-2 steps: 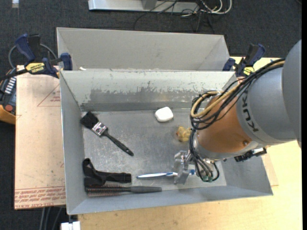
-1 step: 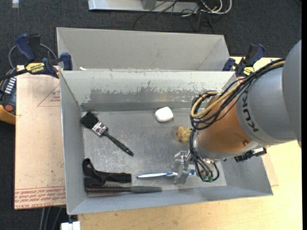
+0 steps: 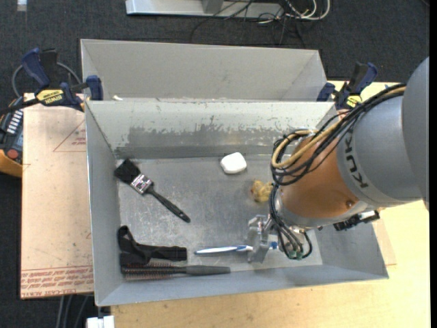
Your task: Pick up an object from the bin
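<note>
In the grey metal bin (image 3: 102,183), the gripper (image 3: 261,243) sits low at the right end of a slim silver-and-blue stick (image 3: 220,251) near the front wall. I cannot tell whether it is spread or clamped. Behind lie a half-hidden tan lump (image 3: 259,191) and a white oval bar (image 3: 233,162). A black paintbrush (image 3: 147,188) and a black hairbrush (image 3: 164,270) lie left.

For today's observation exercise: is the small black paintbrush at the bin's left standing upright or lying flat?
Lying flat: the black paintbrush rests full-length on the bin floor, bristles up-left, handle slanting down-right.
</note>
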`<state>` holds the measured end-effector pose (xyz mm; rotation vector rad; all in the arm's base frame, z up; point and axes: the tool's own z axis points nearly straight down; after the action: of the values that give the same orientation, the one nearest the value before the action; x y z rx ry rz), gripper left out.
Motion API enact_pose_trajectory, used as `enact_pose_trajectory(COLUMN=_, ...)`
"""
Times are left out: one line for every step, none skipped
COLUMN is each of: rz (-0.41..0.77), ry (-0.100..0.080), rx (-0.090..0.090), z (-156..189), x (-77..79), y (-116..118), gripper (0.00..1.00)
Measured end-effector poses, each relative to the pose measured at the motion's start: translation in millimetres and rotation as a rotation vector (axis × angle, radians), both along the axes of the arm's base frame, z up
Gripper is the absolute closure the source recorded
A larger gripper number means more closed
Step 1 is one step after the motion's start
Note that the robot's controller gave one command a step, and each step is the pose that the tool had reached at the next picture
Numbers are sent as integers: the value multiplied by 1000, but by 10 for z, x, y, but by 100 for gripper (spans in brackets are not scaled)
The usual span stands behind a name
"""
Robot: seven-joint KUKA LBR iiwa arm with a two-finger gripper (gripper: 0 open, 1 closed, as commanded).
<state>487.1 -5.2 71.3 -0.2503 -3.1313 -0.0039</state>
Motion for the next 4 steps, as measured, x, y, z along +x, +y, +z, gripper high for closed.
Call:
enact_pose_trajectory(rz=0, ry=0, rx=0, z=0, x=0, y=0, gripper=100)
enact_pose_trajectory(rz=0, ry=0, rx=0, z=0, x=0, y=0, gripper=100)
enact_pose_trajectory(rz=0, ry=0, rx=0, z=0, x=0, y=0, gripper=100)
enact_pose_trajectory(rz=0, ry=0, rx=0, z=0, x=0, y=0, gripper=100)
